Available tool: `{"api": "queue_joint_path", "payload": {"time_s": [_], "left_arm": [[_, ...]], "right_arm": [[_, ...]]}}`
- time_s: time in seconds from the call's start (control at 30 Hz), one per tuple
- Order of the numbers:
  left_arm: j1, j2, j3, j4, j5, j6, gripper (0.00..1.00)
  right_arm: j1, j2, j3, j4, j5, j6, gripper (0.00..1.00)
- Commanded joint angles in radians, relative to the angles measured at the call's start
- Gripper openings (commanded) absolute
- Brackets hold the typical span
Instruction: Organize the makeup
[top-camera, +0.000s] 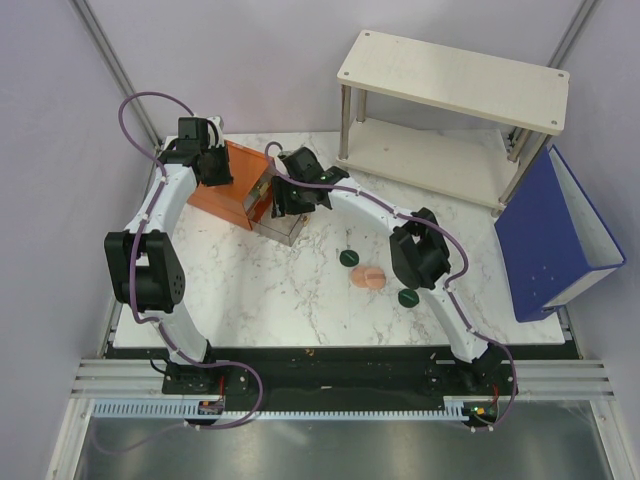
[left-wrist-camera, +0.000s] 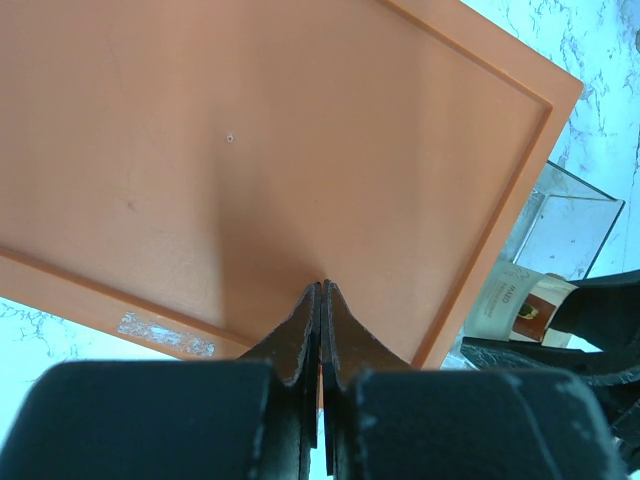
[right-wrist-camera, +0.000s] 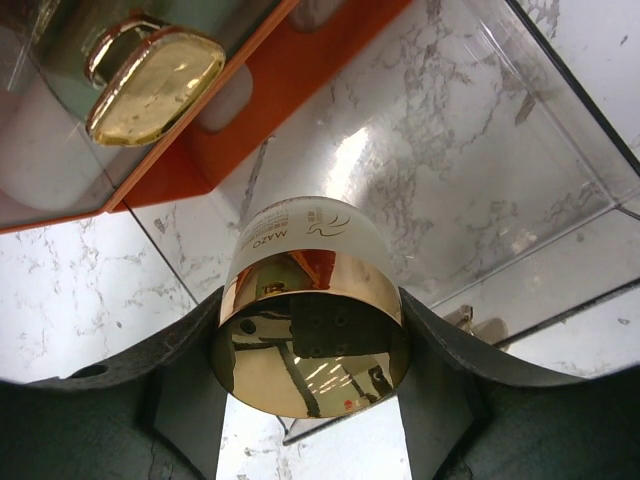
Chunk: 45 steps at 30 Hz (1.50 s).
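The right gripper (right-wrist-camera: 310, 335) clamps a tan-gold jar (right-wrist-camera: 300, 250) by its sides, with the mirror-gold lid toward the camera and the frosted body pointing down into the clear drawer (right-wrist-camera: 480, 150). The drawer is pulled out of the orange box (left-wrist-camera: 250, 150). Whether the jar touches the drawer floor cannot be told. The left gripper (left-wrist-camera: 322, 300) has its fingers pressed together, tips resting on the box's flat top (no object between them). On the marble table (top-camera: 250, 290), well apart from the box, a peach-pink compact (top-camera: 368, 277) lies between a dark green disc (top-camera: 348, 258) and a second dark green disc (top-camera: 407, 297).
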<state>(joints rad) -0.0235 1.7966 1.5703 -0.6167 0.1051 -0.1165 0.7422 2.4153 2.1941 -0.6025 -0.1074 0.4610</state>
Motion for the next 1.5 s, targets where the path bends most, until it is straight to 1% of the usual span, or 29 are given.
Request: {"api": "queue_joint_path", "payload": {"time_s": [0.0, 0.1, 0.4, 0.57, 0.67, 0.77, 0.8, 0.87, 1.0, 1.07, 1.17, 1.2, 1.23, 1.33, 1.47], "left_arm": [[0.002, 0.063, -0.078, -0.209, -0.041, 0.046, 0.02], [0.002, 0.061, -0.076, -0.210, -0.044, 0.046, 0.02], [0.002, 0.060, -0.079, -0.209, -0.044, 0.046, 0.02], [0.002, 0.058, -0.081, -0.209, -0.041, 0.046, 0.02], [0.002, 0.056, -0.082, -0.207, -0.041, 0.046, 0.02], [0.002, 0.056, -0.082, -0.207, -0.038, 0.046, 0.02], [0.002, 0.056, -0.081, -0.209, -0.036, 0.046, 0.02], [0.002, 0.055, -0.079, -0.207, -0.035, 0.044, 0.02], [0.002, 0.052, -0.076, -0.209, -0.038, 0.046, 0.02], [0.002, 0.050, -0.076, -0.209, -0.039, 0.047, 0.02], [0.002, 0.053, -0.075, -0.209, -0.038, 0.048, 0.02], [0.002, 0.055, -0.075, -0.209, -0.036, 0.048, 0.02], [0.002, 0.055, -0.076, -0.209, -0.032, 0.046, 0.02], [0.002, 0.056, -0.079, -0.209, -0.034, 0.046, 0.02], [0.002, 0.046, -0.090, -0.201, -0.039, 0.047, 0.02]], "right_arm": [[-0.003, 0.018, 0.030, 0.035, 0.012, 0.022, 0.50], [-0.003, 0.010, 0.023, 0.036, 0.020, 0.025, 0.60], [-0.004, -0.018, 0.012, 0.052, 0.038, 0.018, 0.68], [-0.004, -0.054, -0.019, 0.063, 0.055, 0.004, 0.77], [-0.009, -0.068, -0.033, 0.064, 0.066, 0.005, 0.77], [-0.010, -0.113, -0.063, 0.064, 0.083, -0.002, 0.77], [-0.015, -0.155, -0.077, 0.066, 0.090, -0.011, 0.77], [-0.020, -0.211, -0.143, 0.069, 0.112, -0.025, 0.77], [-0.036, -0.399, -0.289, 0.076, 0.169, -0.079, 0.78], [-0.044, -0.485, -0.394, 0.078, 0.186, -0.105, 0.78], [-0.055, -0.570, -0.543, 0.060, 0.201, -0.130, 0.77], [-0.056, -0.587, -0.580, 0.056, 0.202, -0.133, 0.75], [-0.056, -0.600, -0.653, 0.056, 0.206, -0.137, 0.75], [-0.056, -0.636, -0.764, 0.058, 0.216, -0.137, 0.73], [-0.056, -0.647, -0.833, 0.084, 0.227, -0.116, 0.68]]}}
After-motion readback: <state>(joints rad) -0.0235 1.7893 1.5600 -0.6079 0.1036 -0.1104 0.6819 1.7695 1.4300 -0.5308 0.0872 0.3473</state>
